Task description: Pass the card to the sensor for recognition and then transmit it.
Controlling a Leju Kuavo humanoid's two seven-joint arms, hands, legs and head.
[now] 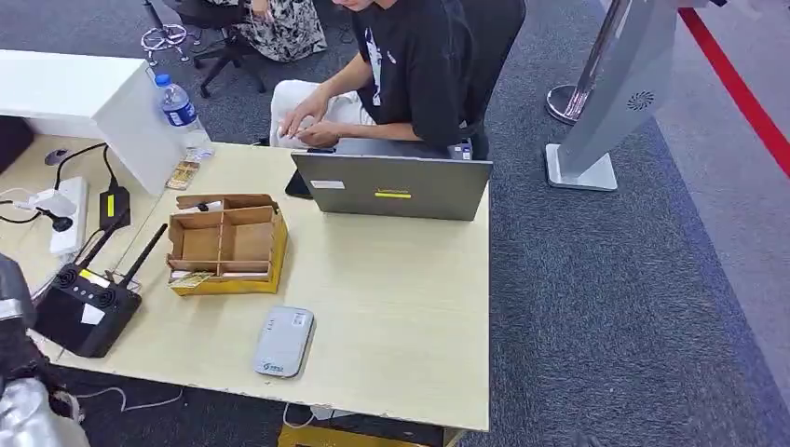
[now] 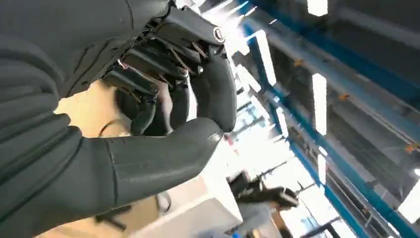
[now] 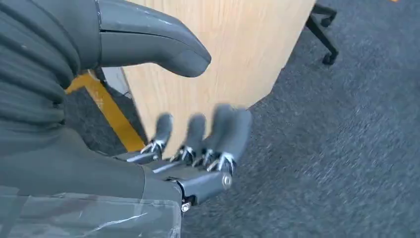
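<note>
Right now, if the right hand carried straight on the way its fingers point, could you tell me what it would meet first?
Probably the light wooden table panel; the right hand is empty, fingers pointing toward it above grey carpet. Depth is unclear.

Office or lab workspace: grey carpet floor (image 1: pixel 606 279), wooden table (image 1: pixel 391 298) with laptop (image 1: pixel 391 186), router (image 1: pixel 84 303), power strip (image 1: pixel 70 214); seated person (image 1: pixel 410 74) on office chair.

**Colours and patterns at the desk**

The left hand (image 2: pixel 168 99) is dark grey with a ribbed grey cover. The right hand (image 3: pixel 193 144) is grey too, above blue-grey speckled carpet (image 3: pixel 346 148) and beside the pale wood-grain table (image 1: pixel 410 279). On the table sit a silver-grey card reader (image 1: pixel 283 342), a brown cardboard divider box (image 1: pixel 226 242) with a yellow base, a grey laptop (image 1: pixel 391 186) with a yellow sticker, and a black router (image 1: pixel 84 307).
</note>
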